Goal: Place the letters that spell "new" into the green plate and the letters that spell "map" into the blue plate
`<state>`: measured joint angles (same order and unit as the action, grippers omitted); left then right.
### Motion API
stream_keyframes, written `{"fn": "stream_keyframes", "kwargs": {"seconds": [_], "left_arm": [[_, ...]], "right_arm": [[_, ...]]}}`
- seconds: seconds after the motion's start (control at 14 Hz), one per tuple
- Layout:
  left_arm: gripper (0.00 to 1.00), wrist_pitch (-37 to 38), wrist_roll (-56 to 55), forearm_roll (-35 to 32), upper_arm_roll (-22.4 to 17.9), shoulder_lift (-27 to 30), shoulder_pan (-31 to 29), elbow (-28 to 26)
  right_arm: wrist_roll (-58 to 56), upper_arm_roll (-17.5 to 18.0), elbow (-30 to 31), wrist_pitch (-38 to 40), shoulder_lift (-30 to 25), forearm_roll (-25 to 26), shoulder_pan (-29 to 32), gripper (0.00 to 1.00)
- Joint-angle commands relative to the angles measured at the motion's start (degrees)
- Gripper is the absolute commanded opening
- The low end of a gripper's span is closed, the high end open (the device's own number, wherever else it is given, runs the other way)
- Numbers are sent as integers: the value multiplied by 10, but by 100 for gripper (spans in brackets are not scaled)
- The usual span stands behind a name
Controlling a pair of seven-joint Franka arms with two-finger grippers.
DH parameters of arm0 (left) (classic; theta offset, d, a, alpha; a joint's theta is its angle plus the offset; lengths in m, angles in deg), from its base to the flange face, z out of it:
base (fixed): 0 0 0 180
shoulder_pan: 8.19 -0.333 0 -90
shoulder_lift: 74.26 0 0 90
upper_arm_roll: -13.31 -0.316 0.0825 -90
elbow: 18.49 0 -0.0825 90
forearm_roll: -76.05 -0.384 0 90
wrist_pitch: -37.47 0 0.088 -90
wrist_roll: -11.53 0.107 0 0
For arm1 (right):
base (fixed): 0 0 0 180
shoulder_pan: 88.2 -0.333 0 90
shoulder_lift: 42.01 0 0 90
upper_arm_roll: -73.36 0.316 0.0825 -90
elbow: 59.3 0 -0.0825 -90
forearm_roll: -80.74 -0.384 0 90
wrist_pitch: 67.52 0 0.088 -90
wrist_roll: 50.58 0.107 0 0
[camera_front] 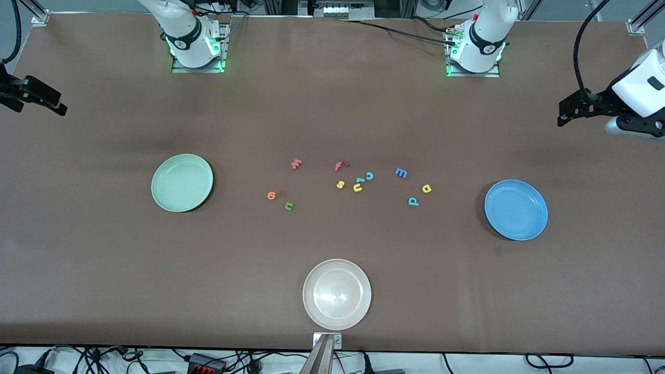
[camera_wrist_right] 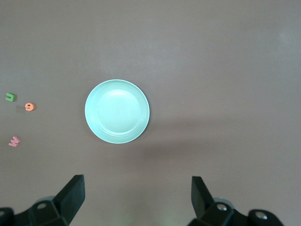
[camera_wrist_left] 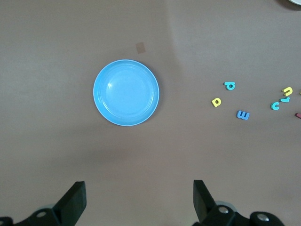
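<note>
Three plates on brown table (camera_front: 104,270), all bare: green plate (camera_front: 182,182) toward right arm's end, blue plate (camera_front: 516,209) toward left arm's end, whitish plate (camera_front: 336,294) at edge nearest front camera. Letters scattered mid-table between green and blue plates: w (camera_front: 296,164), e (camera_front: 271,195), n (camera_front: 289,206); m (camera_front: 400,172), yellow a (camera_front: 426,188), teal p (camera_front: 413,201); red f (camera_front: 338,166), yellow s (camera_front: 340,184), teal c (camera_front: 369,176) among them. Left gripper (camera_wrist_left: 139,197) above table's edge at its own end, fingers wide, holding nothing. Right gripper (camera_wrist_right: 138,195) likewise at its end, wide, holding nothing.

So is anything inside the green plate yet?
No. The green plate holds nothing; its whole inside shows in the front and right wrist views. The n, e and w lie on the table.
</note>
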<state>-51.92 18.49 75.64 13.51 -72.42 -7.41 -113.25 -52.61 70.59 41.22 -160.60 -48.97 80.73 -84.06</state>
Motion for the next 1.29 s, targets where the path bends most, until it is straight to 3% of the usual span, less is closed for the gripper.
{"fn": "stream_keyframes", "kwargs": {"seconds": [0.0,0.64,0.93,1.22], "left_arm": [[100,11,-8,0,2,6,2,4],[100,25,-4,1,10,-9,4,4],[100,48,-1,3,16,-44,23,4],[100,12,-67,42,27,-94,42,3]], "right_arm": [[-1,3,8,-3,-6,4,1,100],[-2,5,10,3,-6,4,1,100],[-1,5,10,1,2,3,1,100],[-1,7,11,-2,13,1,-6,100]]}}
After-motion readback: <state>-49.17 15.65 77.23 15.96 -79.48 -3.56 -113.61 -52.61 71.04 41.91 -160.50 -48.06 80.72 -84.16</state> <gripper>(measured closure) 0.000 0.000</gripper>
